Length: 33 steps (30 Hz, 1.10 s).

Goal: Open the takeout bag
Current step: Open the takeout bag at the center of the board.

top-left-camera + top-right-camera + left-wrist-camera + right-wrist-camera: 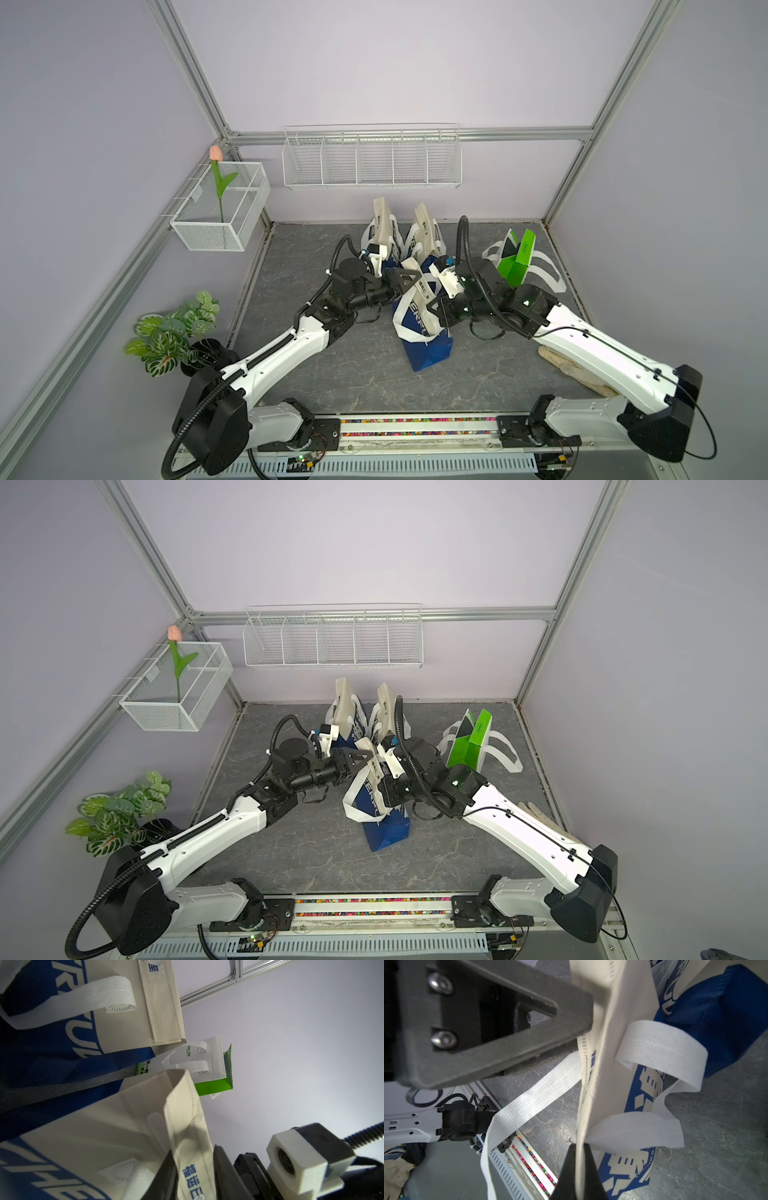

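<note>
We see the right pincer (578, 1148) pinched shut on the blue bag (419, 332) rim, mid table (332, 374). The left pincer (194, 1174) stands open around the same rim. Wrist views show both pincers; the top views show them too.

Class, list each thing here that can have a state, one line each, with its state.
takeout bag, held by its top edge, mouth not spread
right gripper, shut on its top edge
left gripper, astride the top flap, open
rear bags, upright
green bag, upright, handles splayed
</note>
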{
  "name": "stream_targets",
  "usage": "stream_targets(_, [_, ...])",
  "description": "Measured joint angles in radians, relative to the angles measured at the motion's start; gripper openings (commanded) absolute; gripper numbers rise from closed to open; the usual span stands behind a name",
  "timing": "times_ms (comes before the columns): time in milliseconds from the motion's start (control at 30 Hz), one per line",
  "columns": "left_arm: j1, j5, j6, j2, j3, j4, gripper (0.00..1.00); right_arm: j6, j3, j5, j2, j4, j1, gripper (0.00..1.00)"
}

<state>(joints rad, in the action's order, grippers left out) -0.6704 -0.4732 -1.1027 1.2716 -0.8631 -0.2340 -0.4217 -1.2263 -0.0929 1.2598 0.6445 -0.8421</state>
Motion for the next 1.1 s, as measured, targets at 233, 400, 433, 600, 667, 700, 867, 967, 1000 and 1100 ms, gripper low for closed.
stream_targets(233, [0.0, -0.015, -0.018, 0.08, -0.001, -0.113, 0.18, -0.024, 0.054, -0.045, -0.035, -0.049, 0.035, 0.07])
stream_targets(400, [0.0, -0.014, -0.029, 0.104, -0.002, -0.14, 0.15, -0.035, 0.071, -0.08, -0.054, -0.06, 0.051, 0.07])
stream_targets(433, [0.0, -0.014, -0.029, 0.105, -0.003, -0.142, 0.19, -0.035, 0.075, -0.087, -0.058, -0.061, 0.053, 0.07])
stream_targets(600, [-0.004, -0.011, -0.022, 0.113, -0.024, -0.165, 0.16, -0.047, 0.095, -0.126, -0.076, -0.073, 0.065, 0.07])
stream_targets(667, [-0.008, -0.008, -0.018, 0.125, -0.034, -0.173, 0.01, -0.05, 0.1, -0.138, -0.08, -0.076, 0.071, 0.07])
stream_targets(700, [-0.011, -0.006, -0.018, 0.135, -0.038, -0.173, 0.0, -0.051, 0.103, -0.142, -0.083, -0.078, 0.074, 0.07])
stream_targets(867, [-0.026, 0.012, -0.02, 0.145, -0.049, -0.154, 0.0, -0.058, 0.122, -0.15, -0.101, -0.08, 0.088, 0.07])
stream_targets(967, [-0.029, 0.04, -0.011, 0.106, -0.048, -0.093, 0.0, -0.058, 0.122, -0.145, -0.106, -0.067, 0.089, 0.19])
stream_targets(1000, [-0.029, 0.052, -0.01, 0.085, -0.048, -0.061, 0.0, -0.054, 0.118, -0.133, -0.106, -0.055, 0.087, 0.29])
stream_targets(1100, [-0.036, 0.099, 0.014, 0.012, -0.05, 0.075, 0.0, -0.04, 0.082, -0.005, -0.103, -0.001, 0.056, 0.59])
